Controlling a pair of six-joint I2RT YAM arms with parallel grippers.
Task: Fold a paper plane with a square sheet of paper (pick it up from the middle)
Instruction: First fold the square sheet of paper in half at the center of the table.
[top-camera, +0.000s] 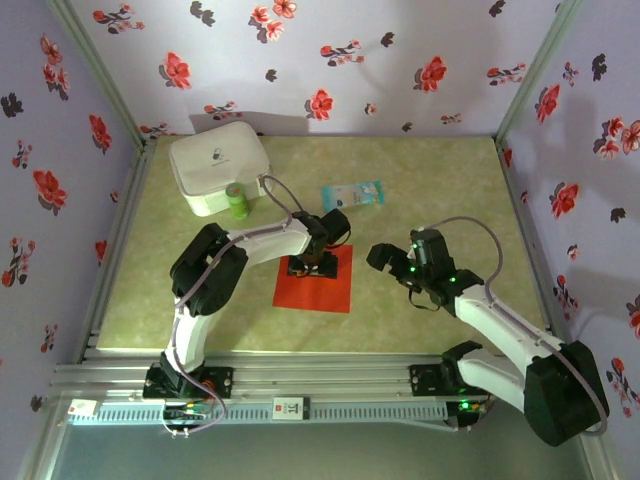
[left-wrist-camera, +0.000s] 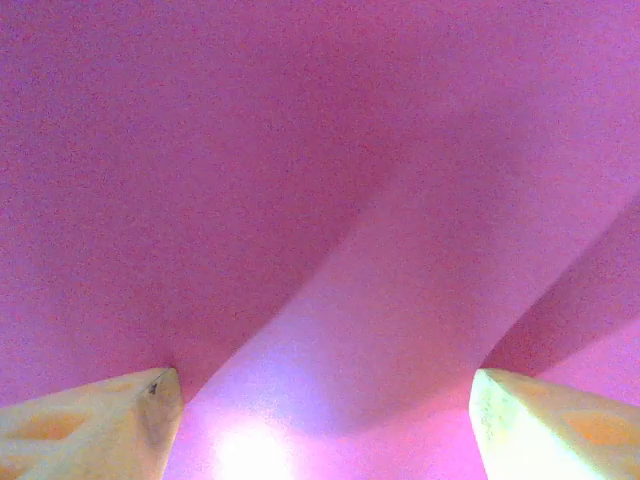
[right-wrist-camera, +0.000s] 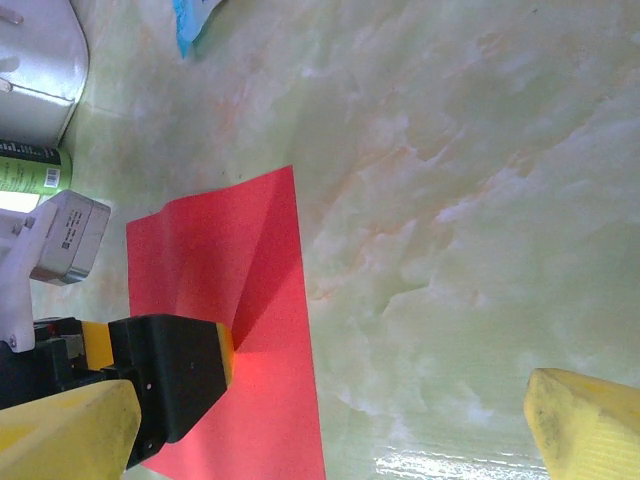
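While the left pincer (top-camera: 313, 264) stands tip-down on the square sheet of paper (top-camera: 325, 292), its jaws are spread, one fingertip (left-wrist-camera: 150, 400) at each lower corner of the left wrist view and red paper (left-wrist-camera: 300, 150) between them. The paper there is not flat: a soft ridge rises in the gap between the tips and runs away from them. From the right wrist view the same ridge shows as a raised fold in the sheet (right-wrist-camera: 260, 240), starting right at the dark finger (right-wrist-camera: 175, 370) that presses on it. Nothing is clamped; the tips only bear on the surface.

The sheet lies on the green marbled table (top-camera: 430, 200), toward its near middle, and the left pincer sits on the sheet's far half. The right pincer (top-camera: 385, 265) hangs just off the sheet's right far corner, apart from it, jaws spread wide and empty. A white case (top-camera: 215, 165), a green can (top-camera: 237, 200) and a pale blue packet (top-camera: 352, 194) lie farther back.
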